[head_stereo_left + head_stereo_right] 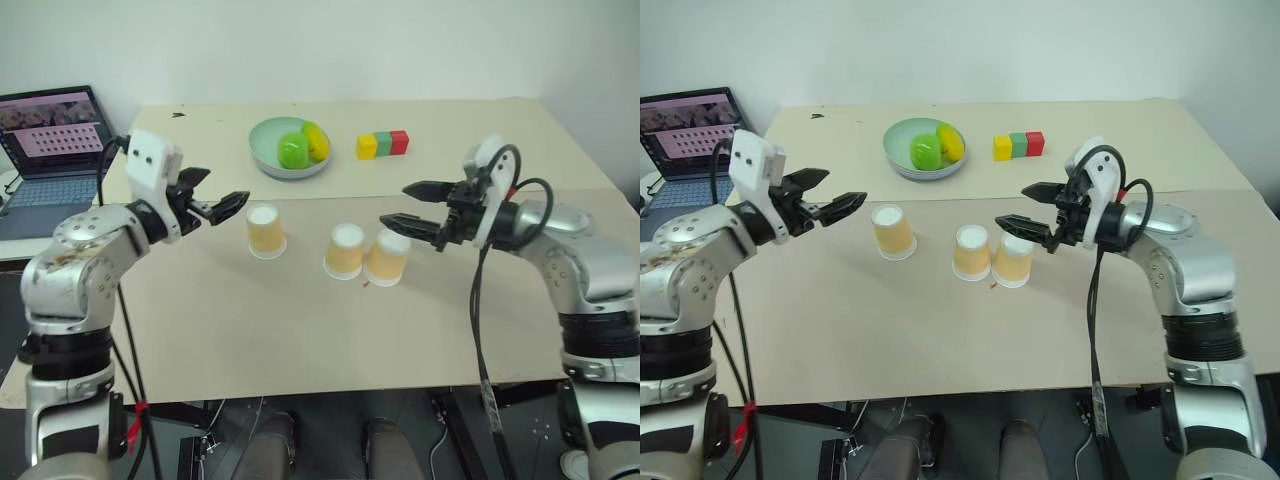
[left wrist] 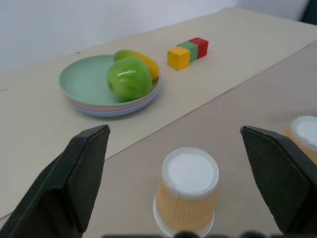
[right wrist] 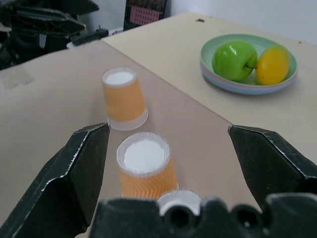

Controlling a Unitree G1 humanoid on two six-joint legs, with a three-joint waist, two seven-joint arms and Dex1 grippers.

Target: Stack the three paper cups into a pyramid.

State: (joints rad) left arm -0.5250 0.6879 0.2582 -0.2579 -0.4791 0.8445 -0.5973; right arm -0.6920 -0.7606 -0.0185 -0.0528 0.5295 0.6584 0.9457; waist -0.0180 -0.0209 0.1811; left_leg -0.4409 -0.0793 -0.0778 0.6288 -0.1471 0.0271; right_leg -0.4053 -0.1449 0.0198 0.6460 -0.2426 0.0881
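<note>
Three paper cups stand upside down in a row on the table, white bases up. The left cup (image 1: pixel 266 231) stands apart. The middle cup (image 1: pixel 346 250) and the right cup (image 1: pixel 388 257) stand close side by side. My left gripper (image 1: pixel 227 186) is open, hovering just left of the left cup (image 2: pixel 188 196) and pointing toward it. My right gripper (image 1: pixel 394 204) is open too, hovering above and just right of the right cup, which its own wrist (image 3: pixel 178 198) partly hides. Nothing sits between either pair of fingers.
A pale green plate (image 1: pixel 265 158) with a green apple (image 1: pixel 293 151) and a yellow fruit (image 1: pixel 317 141) sits behind the cups. A row of yellow, green and red cubes (image 1: pixel 383 144) lies to its right. A laptop (image 1: pixel 45 150) stands off the table's left side.
</note>
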